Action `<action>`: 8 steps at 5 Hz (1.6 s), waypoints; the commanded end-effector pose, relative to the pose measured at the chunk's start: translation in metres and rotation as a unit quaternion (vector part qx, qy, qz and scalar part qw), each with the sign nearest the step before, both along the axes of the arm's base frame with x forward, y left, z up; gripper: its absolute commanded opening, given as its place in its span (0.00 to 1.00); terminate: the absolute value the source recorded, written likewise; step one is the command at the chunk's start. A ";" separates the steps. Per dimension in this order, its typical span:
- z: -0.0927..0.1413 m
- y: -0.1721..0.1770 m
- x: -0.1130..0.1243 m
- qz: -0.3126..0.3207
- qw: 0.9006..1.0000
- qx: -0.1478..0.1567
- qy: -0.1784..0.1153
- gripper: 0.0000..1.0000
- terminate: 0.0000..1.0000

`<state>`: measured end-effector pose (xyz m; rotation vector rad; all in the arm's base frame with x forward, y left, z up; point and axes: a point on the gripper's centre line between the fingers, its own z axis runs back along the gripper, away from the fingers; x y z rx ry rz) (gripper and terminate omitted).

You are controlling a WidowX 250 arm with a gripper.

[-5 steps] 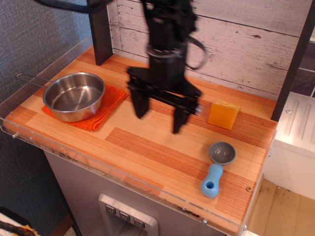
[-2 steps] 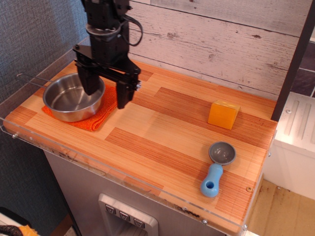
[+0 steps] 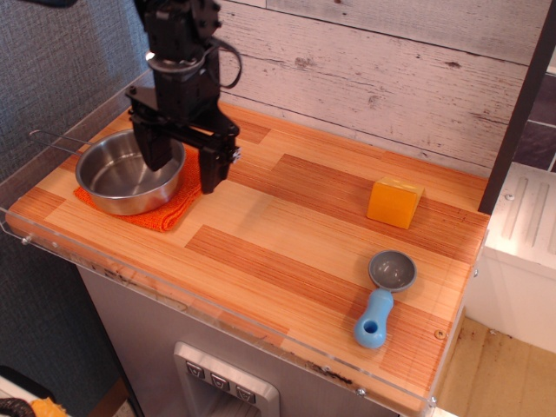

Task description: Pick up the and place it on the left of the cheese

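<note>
The shiny round steel pot (image 3: 122, 178) sits on an orange knitted cloth (image 3: 178, 204) at the left of the table, its thin wire handle (image 3: 54, 139) pointing left. My black gripper (image 3: 183, 163) is open and straddles the pot's right rim: one finger (image 3: 156, 149) is inside the pot, the other (image 3: 212, 169) is outside over the cloth. The yellow-orange cheese block (image 3: 394, 201) stands far to the right, near the back wall.
A grey scoop with a blue handle (image 3: 382, 297) lies at the front right. A clear plastic rim (image 3: 174, 300) edges the wooden table's front and left. A plank wall (image 3: 391, 69) stands behind, a dark post (image 3: 519, 104) at the right.
My gripper has swung from the table's middle to the left, over the pot's right rim, and lately shifted a little further left. The pot, cheese and scoop have not moved.
</note>
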<state>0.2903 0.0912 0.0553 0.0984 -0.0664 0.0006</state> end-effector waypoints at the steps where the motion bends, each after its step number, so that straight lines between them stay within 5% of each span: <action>1: -0.008 0.019 0.008 0.016 1.000 0.010 -0.009 1.00 0.00; 2: -0.017 0.022 0.010 0.020 1.000 0.003 0.000 1.00 0.00; 3: -0.022 0.021 0.012 0.019 1.000 -0.002 0.005 0.00 0.00; 8: -0.001 0.027 0.004 -0.059 0.998 -0.016 0.002 0.00 0.00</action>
